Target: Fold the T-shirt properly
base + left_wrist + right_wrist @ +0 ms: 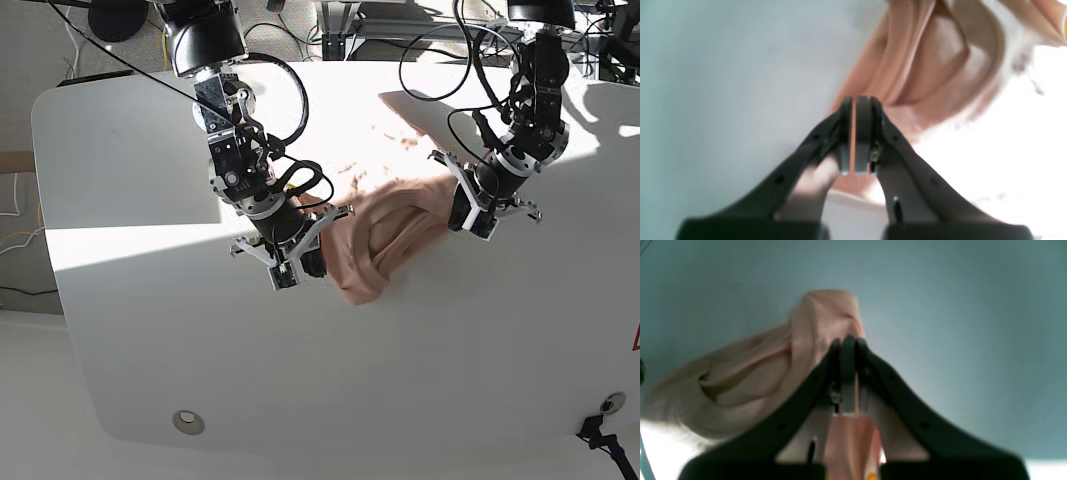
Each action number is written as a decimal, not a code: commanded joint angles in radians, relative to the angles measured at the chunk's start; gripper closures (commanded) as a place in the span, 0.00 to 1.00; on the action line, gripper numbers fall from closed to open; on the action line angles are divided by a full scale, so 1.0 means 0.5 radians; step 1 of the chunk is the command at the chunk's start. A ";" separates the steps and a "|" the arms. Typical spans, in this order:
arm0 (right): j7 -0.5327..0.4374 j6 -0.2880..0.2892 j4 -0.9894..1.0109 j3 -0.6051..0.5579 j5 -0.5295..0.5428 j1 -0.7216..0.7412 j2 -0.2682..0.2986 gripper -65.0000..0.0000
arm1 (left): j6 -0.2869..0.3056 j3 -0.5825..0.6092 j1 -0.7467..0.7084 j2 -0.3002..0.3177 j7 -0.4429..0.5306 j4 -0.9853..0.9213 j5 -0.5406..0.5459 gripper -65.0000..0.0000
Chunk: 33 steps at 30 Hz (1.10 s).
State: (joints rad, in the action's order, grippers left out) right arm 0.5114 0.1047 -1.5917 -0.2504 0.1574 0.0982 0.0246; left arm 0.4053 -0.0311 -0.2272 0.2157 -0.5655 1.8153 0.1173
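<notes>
The salmon-pink T-shirt (390, 235) is bunched into a sagging band strung between my two grippers over the white table. In the base view my right gripper (322, 243) grips its left end and my left gripper (452, 203) grips its right end. Seen from the left wrist, the left gripper (858, 100) is shut with a thin strip of pink cloth pinched between its pads, and the T-shirt (923, 66) fans out in folds beyond. From the right wrist, the right gripper (848, 340) is shut on the T-shirt (750, 380), which droops away to the left.
The white table (330, 370) has a rounded left edge and a small round hole (187, 422) near its front left. Cables (300, 180) loop around the arm on the left and crowd the back edge. A black connector (600, 432) sits at the front right corner.
</notes>
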 commanded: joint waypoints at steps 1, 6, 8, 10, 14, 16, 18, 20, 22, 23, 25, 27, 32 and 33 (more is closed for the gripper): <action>-0.051 -0.008 0.082 0.011 -0.003 0.084 -0.017 1.00 | -0.002 -0.016 -0.020 -0.013 0.040 0.026 0.009 1.00; -0.205 -0.005 0.368 0.011 -0.003 0.109 -0.063 1.00 | 0.001 -0.004 -0.063 -0.065 0.043 -0.167 0.009 1.00; -0.322 -0.005 0.515 0.011 -0.003 0.094 -0.063 1.00 | 0.001 0.036 0.032 -0.065 0.043 -0.293 0.009 1.00; -0.398 0.004 0.610 0.011 -0.003 0.041 -0.063 1.00 | 0.001 0.073 0.124 -0.065 0.046 -0.456 0.009 1.00; -0.411 0.068 0.577 0.021 -0.016 -0.084 -0.035 1.00 | 0.004 0.076 0.336 -0.065 0.046 -0.717 0.009 1.00; -0.411 0.068 0.472 0.021 0.000 -0.158 0.051 1.00 | 0.004 0.076 0.425 -0.056 0.046 -0.772 0.009 1.00; -0.411 0.068 0.389 0.021 0.000 -0.229 0.069 1.00 | 0.004 0.076 0.471 -0.049 0.046 -0.766 0.009 1.00; -0.411 0.065 0.356 0.021 0.000 -0.250 0.097 1.00 | 0.004 0.076 0.477 -0.046 0.046 -0.763 0.009 1.00; -0.411 0.065 0.337 0.021 0.000 -0.253 0.109 1.00 | 0.004 0.076 0.477 -0.019 0.046 -0.763 0.009 1.00; -0.411 0.062 0.319 0.021 0.000 -0.253 0.130 1.00 | 0.004 0.076 0.474 -0.016 0.046 -0.763 0.012 1.00; -0.411 0.062 0.273 0.021 -0.009 -0.250 0.136 1.00 | 0.004 0.076 0.468 -0.010 0.049 -0.714 0.012 1.00; -0.411 0.062 0.196 0.021 -0.019 -0.244 0.149 1.00 | 0.004 0.064 0.465 -0.006 0.055 -0.615 0.012 1.00; -0.411 0.062 -0.037 0.021 -0.022 -0.198 0.225 1.00 | -0.008 -0.084 0.364 -0.016 0.448 -0.404 0.006 1.00; -0.411 0.062 -0.059 0.021 -0.022 -0.189 0.247 1.00 | -0.008 -0.123 0.345 -0.019 0.568 -0.398 0.006 1.00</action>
State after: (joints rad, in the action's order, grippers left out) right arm 0.3344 0.1287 -1.5875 -0.2413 0.1383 -0.0086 0.1390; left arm 0.4042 -0.0685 -0.0635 0.2001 -0.3466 1.5982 0.1150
